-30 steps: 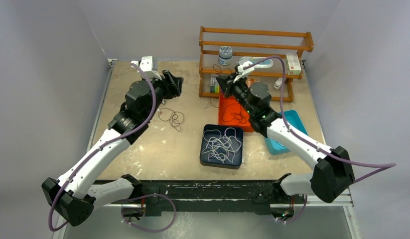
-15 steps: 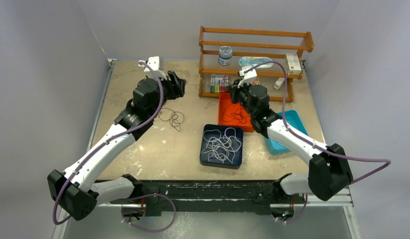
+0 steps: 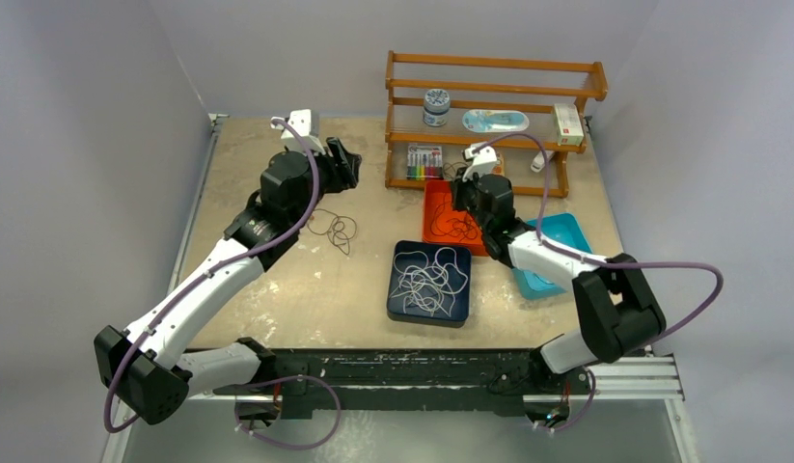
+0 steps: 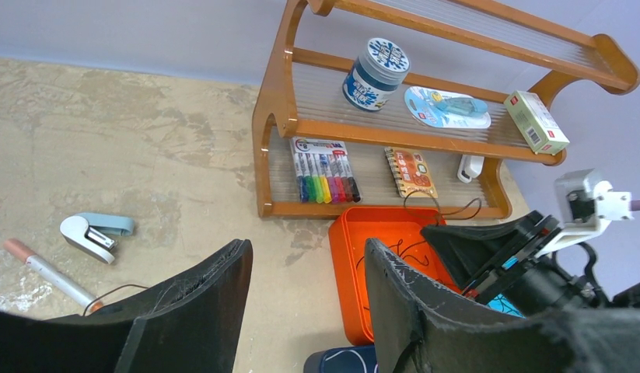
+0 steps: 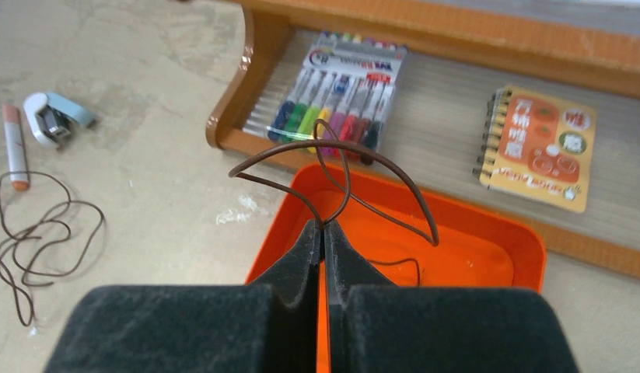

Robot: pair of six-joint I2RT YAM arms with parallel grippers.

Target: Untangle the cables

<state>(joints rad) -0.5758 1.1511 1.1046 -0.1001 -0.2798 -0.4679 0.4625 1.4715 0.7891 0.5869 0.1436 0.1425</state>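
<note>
1. Here, my right gripper [image 5: 324, 233] is pinched on a brown cable [image 5: 355, 150] looping over the orange tray [image 5: 487, 256] beneath me.
2. My left gripper [image 4: 305, 268] gapes empty.
3. Farther out, pale cables [image 3: 429, 280] lie tangled in the dark tray [image 3: 397, 253]; most work seems left.

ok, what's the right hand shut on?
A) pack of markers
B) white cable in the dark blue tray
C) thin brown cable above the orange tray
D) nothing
C: the right hand is pinched shut on a thin brown cable that loops up over the orange plastic tray.
</note>
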